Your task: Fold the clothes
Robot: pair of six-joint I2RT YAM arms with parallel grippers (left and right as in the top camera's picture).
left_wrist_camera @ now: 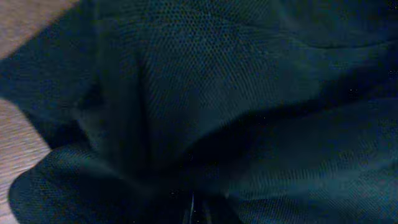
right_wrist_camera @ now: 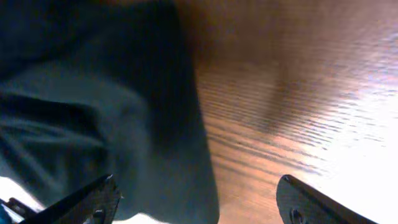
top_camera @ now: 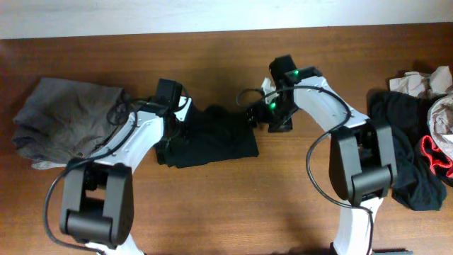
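Black garment (left_wrist_camera: 236, 93) fills the left wrist view, hiding how left gripper (top_camera: 167, 136) stands; right gripper (right_wrist_camera: 198, 186) gapes empty.

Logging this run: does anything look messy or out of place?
Nothing looks damaged. The black garment at centre lies bunched, not flat; the grey garment on the left is crumpled, and a mixed heap sits unsorted at far right.

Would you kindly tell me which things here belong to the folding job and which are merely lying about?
Job: crumpled black cloth garment at centre; grey cloth garment, left; second black cloth garment, right; crumpled beige cloth.
Lying about: white-and-red crumpled item, kind unclear.
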